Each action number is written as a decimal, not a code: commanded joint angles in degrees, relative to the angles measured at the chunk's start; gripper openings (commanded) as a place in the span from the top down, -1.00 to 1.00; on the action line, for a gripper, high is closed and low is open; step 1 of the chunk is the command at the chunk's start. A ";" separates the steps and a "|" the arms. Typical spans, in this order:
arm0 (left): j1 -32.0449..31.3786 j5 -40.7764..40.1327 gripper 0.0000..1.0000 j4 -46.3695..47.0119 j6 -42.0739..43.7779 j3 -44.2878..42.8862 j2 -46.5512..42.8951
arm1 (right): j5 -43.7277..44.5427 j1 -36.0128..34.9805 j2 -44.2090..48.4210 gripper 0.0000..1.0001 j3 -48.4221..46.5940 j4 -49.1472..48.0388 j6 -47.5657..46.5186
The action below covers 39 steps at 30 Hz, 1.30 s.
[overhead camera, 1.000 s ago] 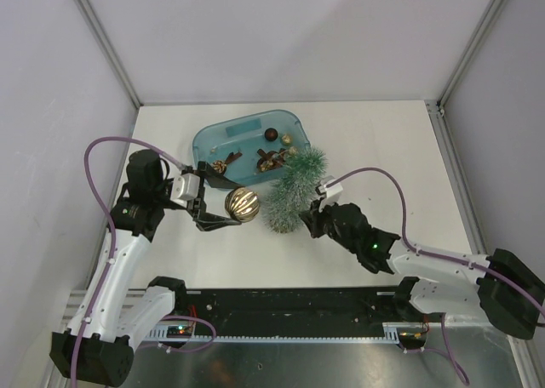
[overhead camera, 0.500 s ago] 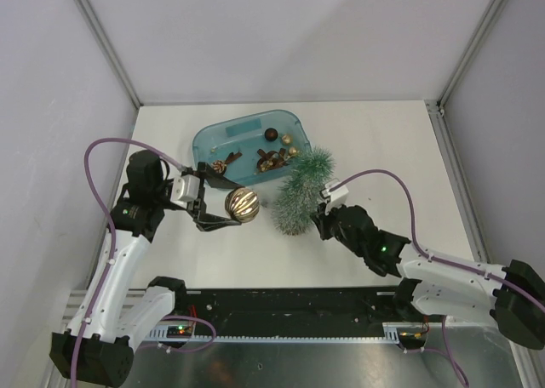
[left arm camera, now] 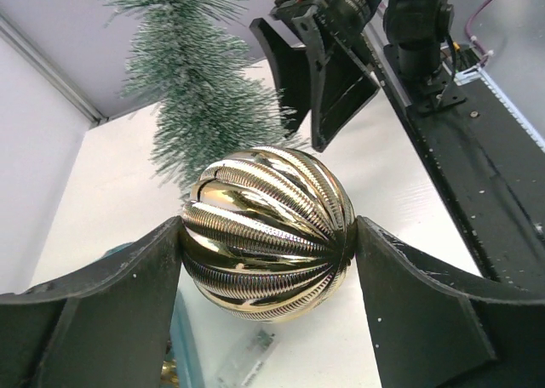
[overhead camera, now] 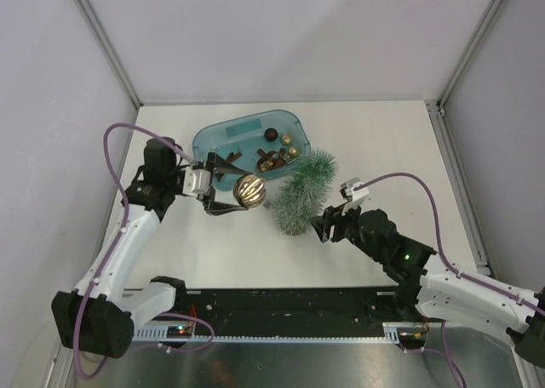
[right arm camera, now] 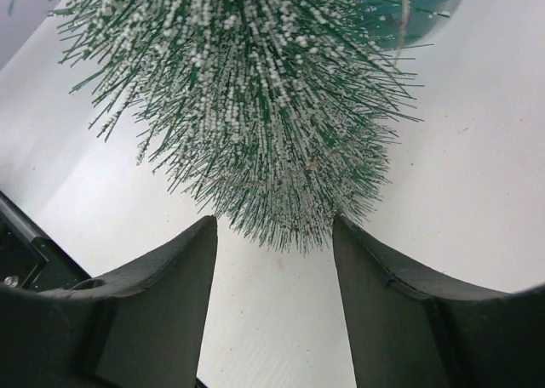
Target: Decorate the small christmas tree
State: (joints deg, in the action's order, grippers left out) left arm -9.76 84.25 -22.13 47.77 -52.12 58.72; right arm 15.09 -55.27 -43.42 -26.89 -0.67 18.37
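Note:
The small christmas tree (overhead camera: 301, 193), frosted green and bristly, stands on the white table just near-right of the blue tub (overhead camera: 223, 139). Needles hide its base. My left gripper (overhead camera: 248, 191) is shut on a ribbed gold bauble (left arm camera: 268, 231), held above the table just left of the tree (left arm camera: 194, 90). The right gripper (overhead camera: 327, 225) sits at the tree's near-right side. In its wrist view the right gripper (right arm camera: 274, 226) is open, its fingers (right arm camera: 162, 294) flanking the lowest needles of the tree (right arm camera: 255, 99) without gripping them.
The tub holds several small brown and gold ornaments (overhead camera: 274, 156), among them a pine cone (overhead camera: 220, 165). Grey walls with metal posts close in the table on the left, back and right. A black rail (overhead camera: 289, 307) runs along the near edge.
The right gripper has opened, let go of the tree and drawn back toward the near right. The left gripper has carried the gold bauble rightward, closer to the tree.

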 commanded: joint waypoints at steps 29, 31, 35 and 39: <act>-6.74 -1.96 -0.21 20.95 -2.53 -6.78 10.67 | -17.11 19.69 4.52 -0.24 -7.38 -4.02 4.50; -7.04 -1.89 -0.21 21.57 -3.59 -6.51 10.68 | -17.62 19.67 5.39 -0.23 -7.56 -2.84 4.35; -7.70 -1.34 -0.21 24.40 -5.88 -5.46 10.44 | -17.55 19.67 7.95 -0.22 -7.83 0.94 4.23; -8.33 -1.33 -0.21 27.23 -8.94 -3.95 9.96 | -17.44 19.67 9.79 -0.22 -8.37 3.57 4.25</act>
State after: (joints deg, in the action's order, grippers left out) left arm -17.19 82.59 0.10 42.98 -56.99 69.49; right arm -1.61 -35.77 -35.59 -31.92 0.97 22.48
